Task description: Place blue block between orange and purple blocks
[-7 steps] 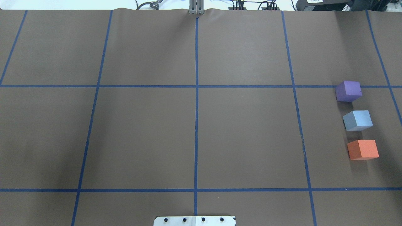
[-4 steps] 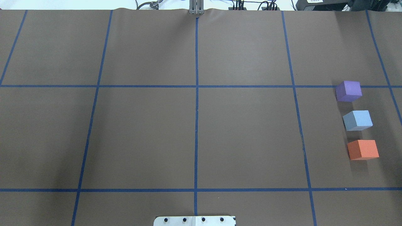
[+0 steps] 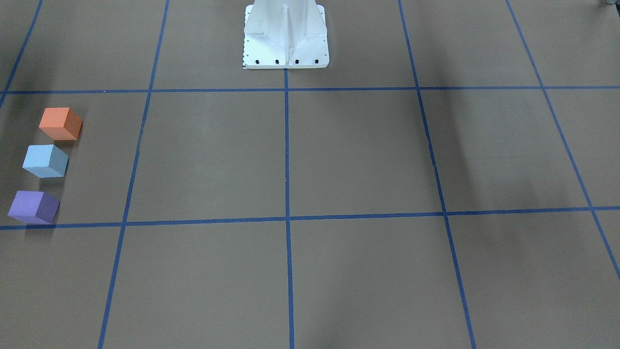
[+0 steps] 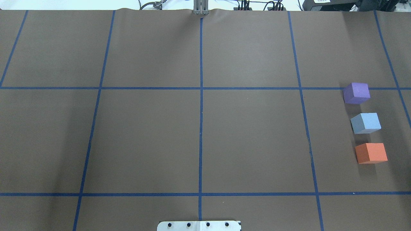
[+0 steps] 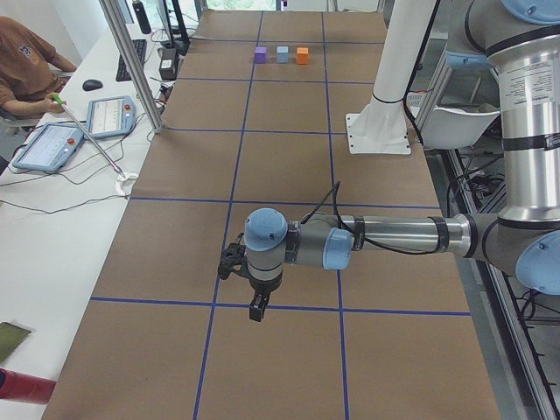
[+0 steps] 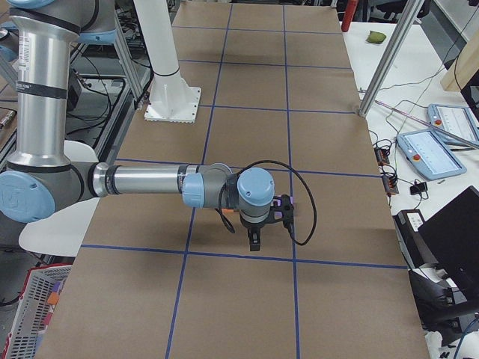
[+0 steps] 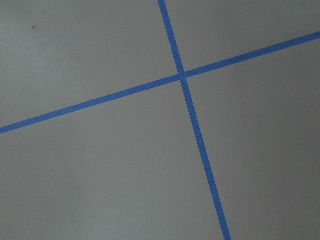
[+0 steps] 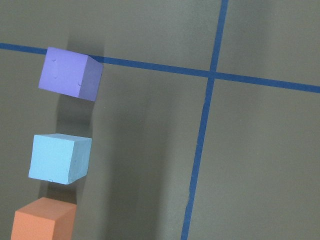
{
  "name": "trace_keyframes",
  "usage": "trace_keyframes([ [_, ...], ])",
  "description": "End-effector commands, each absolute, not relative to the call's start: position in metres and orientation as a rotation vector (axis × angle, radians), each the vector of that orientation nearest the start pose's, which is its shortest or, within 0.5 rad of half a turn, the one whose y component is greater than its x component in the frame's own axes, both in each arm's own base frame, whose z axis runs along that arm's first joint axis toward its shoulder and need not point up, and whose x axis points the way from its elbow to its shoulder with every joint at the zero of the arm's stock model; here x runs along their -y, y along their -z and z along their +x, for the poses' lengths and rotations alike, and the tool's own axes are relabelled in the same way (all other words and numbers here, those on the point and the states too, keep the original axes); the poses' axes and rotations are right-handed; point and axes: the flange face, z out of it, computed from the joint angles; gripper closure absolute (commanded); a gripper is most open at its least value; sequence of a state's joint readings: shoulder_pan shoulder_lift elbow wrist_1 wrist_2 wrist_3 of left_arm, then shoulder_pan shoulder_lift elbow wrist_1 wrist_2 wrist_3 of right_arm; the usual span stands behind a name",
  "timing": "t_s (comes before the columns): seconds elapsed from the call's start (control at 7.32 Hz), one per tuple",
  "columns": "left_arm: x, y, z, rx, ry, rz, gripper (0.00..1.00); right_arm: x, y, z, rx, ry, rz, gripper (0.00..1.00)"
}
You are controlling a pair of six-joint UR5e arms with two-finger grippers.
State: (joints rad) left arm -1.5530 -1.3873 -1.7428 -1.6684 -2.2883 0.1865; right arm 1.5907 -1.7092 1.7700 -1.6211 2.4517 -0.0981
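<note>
The blue block (image 4: 366, 123) sits on the brown table between the purple block (image 4: 356, 93) and the orange block (image 4: 371, 153), in one row at the right edge, with small gaps. The front view shows them at the left: orange (image 3: 60, 123), blue (image 3: 45, 161), purple (image 3: 33, 207). The right wrist view looks down on purple (image 8: 70, 73), blue (image 8: 59, 158) and orange (image 8: 44, 220). My right gripper (image 6: 254, 243) hangs above the table near the blocks. My left gripper (image 5: 255, 308) hangs over the far left of the table. I cannot tell if either is open.
The white robot base plate (image 4: 199, 225) stands at the near middle edge. Blue tape lines (image 4: 201, 96) divide the brown cover into squares. An operator's side table with tablets (image 5: 52, 144) and cables runs along the far side.
</note>
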Motion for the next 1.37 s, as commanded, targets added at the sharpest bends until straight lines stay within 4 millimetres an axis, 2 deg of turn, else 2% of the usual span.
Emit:
trace_keyframes([
  [0.0, 0.42, -0.654, -0.061, -0.712, -0.218, 0.135, 0.0, 0.433, -0.62, 0.065, 0.876, 0.052, 0.056, 0.0],
  [0.27, 0.421, -0.652, -0.06, -0.713, -0.22, 0.139, 0.0, 0.433, -0.62, 0.065, 0.876, 0.051, 0.056, 0.0],
  [0.55, 0.421, -0.64, -0.06, -0.713, -0.222, 0.153, 0.0, 0.434, -0.619, 0.064, 0.876, 0.053, 0.056, 0.0],
  [1.23, 0.421, -0.64, -0.06, -0.712, -0.222, 0.153, 0.0, 0.434, -0.619, 0.063, 0.876, 0.055, 0.056, 0.0],
])
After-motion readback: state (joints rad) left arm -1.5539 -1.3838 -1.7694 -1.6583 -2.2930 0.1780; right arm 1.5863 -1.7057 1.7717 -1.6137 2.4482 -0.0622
